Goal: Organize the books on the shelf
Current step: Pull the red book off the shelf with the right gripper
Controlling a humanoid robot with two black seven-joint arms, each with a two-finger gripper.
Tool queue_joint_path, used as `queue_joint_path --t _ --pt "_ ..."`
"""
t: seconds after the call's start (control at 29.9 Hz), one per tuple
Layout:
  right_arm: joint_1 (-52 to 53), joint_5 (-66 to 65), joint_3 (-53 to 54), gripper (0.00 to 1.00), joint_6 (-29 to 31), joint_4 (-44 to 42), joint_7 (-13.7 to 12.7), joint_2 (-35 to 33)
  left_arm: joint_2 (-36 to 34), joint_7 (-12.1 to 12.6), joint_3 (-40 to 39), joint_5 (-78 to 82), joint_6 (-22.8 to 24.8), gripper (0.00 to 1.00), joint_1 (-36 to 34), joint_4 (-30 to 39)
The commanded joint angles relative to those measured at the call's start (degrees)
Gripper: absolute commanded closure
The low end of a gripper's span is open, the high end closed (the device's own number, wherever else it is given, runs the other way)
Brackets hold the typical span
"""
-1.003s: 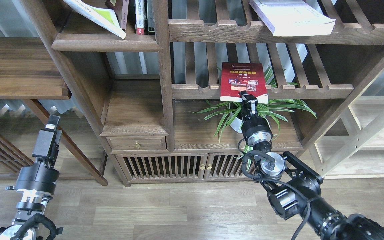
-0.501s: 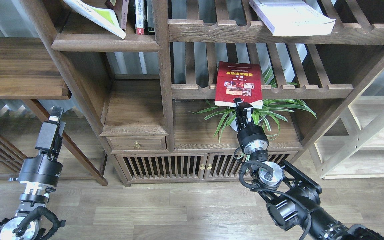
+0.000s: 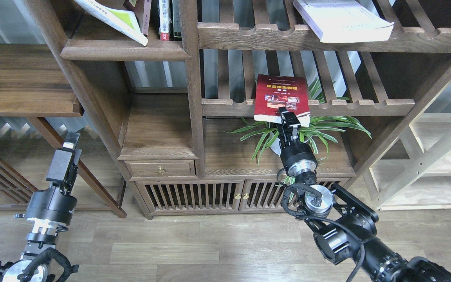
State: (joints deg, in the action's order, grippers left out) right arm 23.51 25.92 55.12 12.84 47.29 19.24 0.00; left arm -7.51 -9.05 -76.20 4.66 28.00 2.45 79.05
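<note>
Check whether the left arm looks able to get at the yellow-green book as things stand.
Probably not without a big move: the left gripper hangs low beside the bookcase, well below the yellow-green book on the upper shelf. Nothing visibly blocks the way upward.

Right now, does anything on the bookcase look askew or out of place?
Yes. The dark red book overhangs the front rail of the slatted rack, with the right gripper at its lower edge. The white book lies crooked, jutting off the upper rack. The yellow-green book slants over its shelf edge.
</note>
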Motion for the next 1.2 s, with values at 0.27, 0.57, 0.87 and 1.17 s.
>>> queue_joint_path --t 0.27,0.57,0.87,1.17 --pt "3.0 0.3 0.1 0.42 0.0 -5.0 -0.1 0.0 -0.7 -0.2 -1.3 -0.1 0.0 0.01 1.8 0.5" --pt "3.1 0.3 -0.8 0.76 0.8 -5.1 0.4 0.0 -0.8 -0.1 -1.3 0.0 0.0 0.01 1.9 0.4" --pt "1.7 -0.1 -2.2 0.95 6.0 -4.9 0.1 0.0 -0.9 -0.1 -1.4 0.0 0.0 0.01 2.6 0.4" --pt "-2.8 -2.2 -3.5 0.96 12.3 -3.0 -1.8 0.0 -0.9 0.0 -1.1 0.0 0.0 0.01 2.4 -0.1"
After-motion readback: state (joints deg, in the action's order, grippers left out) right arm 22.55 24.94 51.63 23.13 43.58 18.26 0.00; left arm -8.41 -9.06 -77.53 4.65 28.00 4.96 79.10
